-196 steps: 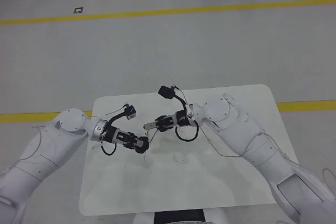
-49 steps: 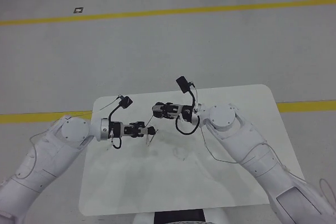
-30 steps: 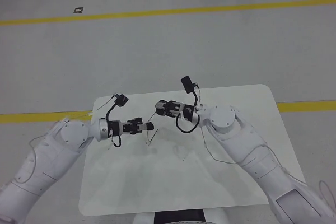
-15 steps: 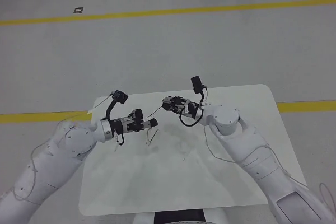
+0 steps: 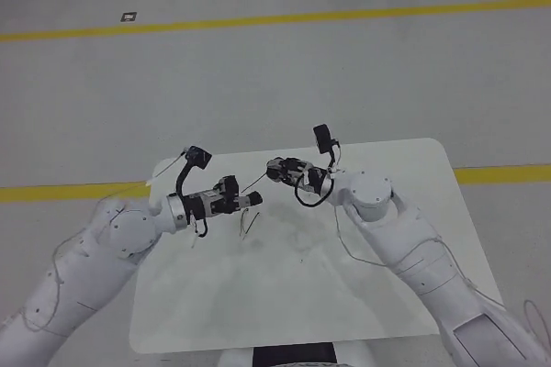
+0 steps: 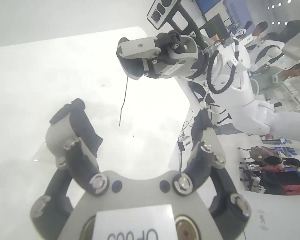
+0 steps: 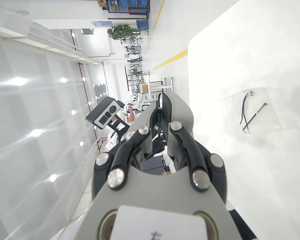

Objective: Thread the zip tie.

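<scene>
Top view: right gripper [image 5: 274,170] pinches zip tie [image 5: 254,183], strap pointing toward 7 o'clock; left gripper [image 5: 251,198] spread wide, empty; strap likely light, springy, slick; best grasped near free tip

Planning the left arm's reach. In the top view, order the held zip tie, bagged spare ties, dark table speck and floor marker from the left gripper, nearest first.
1. Held zip tie, in the right gripper, just beside the left gripper.
2. Bagged spare ties, on the table.
3. Dark speck, mid-table.
4. Floor marker, far beyond the table.
</scene>
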Robot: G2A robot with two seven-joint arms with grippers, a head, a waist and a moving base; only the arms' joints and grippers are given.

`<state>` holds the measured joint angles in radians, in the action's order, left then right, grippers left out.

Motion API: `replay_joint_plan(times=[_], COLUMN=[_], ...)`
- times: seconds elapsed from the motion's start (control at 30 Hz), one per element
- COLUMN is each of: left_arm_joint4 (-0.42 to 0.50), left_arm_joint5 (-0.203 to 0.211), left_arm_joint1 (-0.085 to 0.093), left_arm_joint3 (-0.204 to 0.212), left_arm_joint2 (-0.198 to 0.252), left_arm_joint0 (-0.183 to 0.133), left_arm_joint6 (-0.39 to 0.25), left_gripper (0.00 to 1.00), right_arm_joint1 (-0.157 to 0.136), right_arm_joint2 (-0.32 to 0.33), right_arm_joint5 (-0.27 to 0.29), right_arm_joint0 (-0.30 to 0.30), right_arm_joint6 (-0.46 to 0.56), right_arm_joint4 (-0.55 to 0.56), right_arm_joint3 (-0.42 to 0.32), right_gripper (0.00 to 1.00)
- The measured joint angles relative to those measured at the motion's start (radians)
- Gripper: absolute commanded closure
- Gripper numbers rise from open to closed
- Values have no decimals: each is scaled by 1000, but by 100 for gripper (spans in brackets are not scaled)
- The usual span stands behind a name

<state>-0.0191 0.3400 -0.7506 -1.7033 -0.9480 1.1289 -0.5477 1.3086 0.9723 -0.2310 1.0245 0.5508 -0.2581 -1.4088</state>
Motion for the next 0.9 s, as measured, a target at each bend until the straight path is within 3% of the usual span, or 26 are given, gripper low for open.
replay_joint_plan(times=[0.3, 0.5, 0.63, 0.9], left_arm_joint4=[-198, -300, -342, -341], left_arm_joint5=[0, 0, 0, 0], left_arm_joint1=[-6, -4, 0, 0], left_arm_joint3=[-38, -46, -32, -32], left_arm_joint2=[14, 64, 111, 110], left_arm_joint0=[4, -13, -29, -29], left_arm_joint6=[147, 240, 355, 341], left_gripper=[0, 0, 0, 0], right_arm_joint1=[2, 7, 10, 10], right_arm_joint2=[23, 23, 25, 26], right_arm_joint5=[-41, -60, -59, -58], right_arm_joint0=[15, 11, 6, 5], right_arm_joint6=[-5, 4, 17, 16], right_arm_joint4=[-54, -90, -112, -112], right_arm_joint3=[9, 25, 47, 48], right_gripper=[100, 100, 100, 100])
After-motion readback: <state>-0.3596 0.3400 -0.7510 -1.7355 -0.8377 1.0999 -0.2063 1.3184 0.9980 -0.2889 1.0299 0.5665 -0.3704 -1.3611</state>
